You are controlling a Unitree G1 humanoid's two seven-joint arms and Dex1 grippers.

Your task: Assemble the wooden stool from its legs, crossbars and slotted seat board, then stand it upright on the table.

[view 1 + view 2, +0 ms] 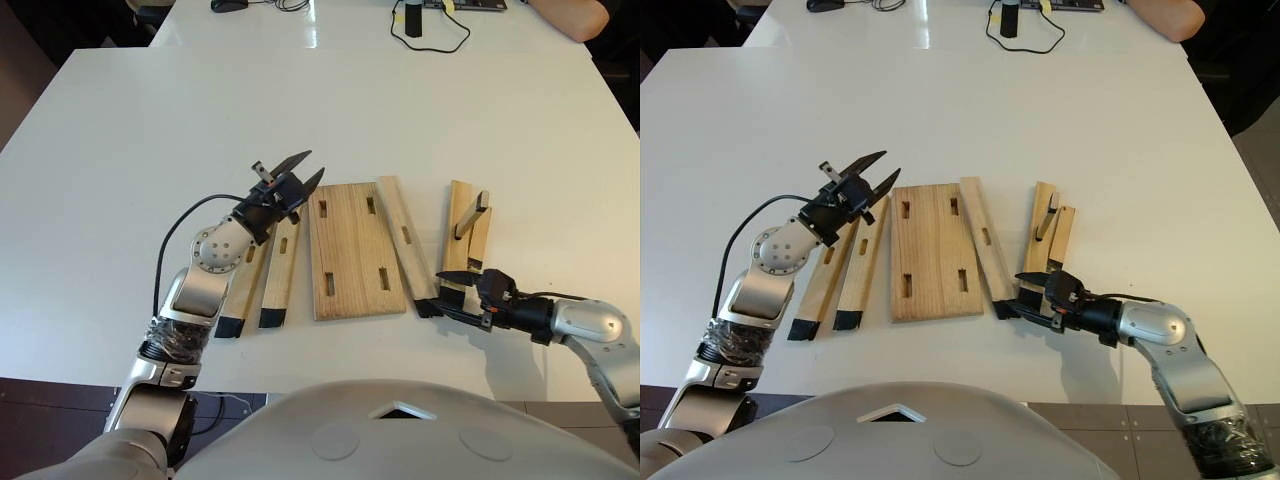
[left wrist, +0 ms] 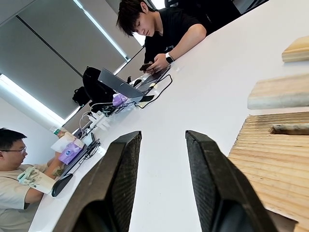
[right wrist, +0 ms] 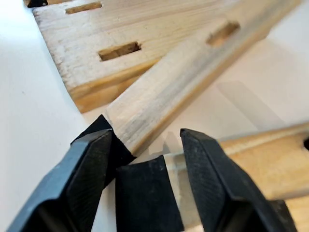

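Right claw [image 1: 446, 292] sits low at the near edge of the counter [image 1: 150, 130], fingers spread, nothing gripped. It straddles the black foot of the slanted leg [image 1: 403, 238], which lies along the right edge of the seat board [image 1: 350, 250]. From the wrist, that foot sits against one pad [image 3: 89, 179], and a second black foot lies in the gap. Over on the other side, left claw [image 1: 314, 164] hangs released and empty above the far ends of the two left legs [image 1: 280, 265], just beside the board's far-left corner. Further right, a right-hand pair [image 1: 460, 235] of sticks lies side by side with a short piece standing up from the longer one; whether that is a crossbar I cannot tell.

So little is joined yet: every other part lies flat, the stool barely begun. This reads as a later pick, a leg being lined up. The next move, I'd say, is to pinch one foot only, not both, lift cleanly, then turn the leg's plain end toward a slot.

Materials now: pale raw wood, grain plain to see, edges rough and a little fuzzy. The board is flat and rectangular with four narrow rectangular slots. The legs are square-section bars, each with its own slot and a black foot. Pads are black and finely ribbed. The counter is white, glossy and slippery-looking.
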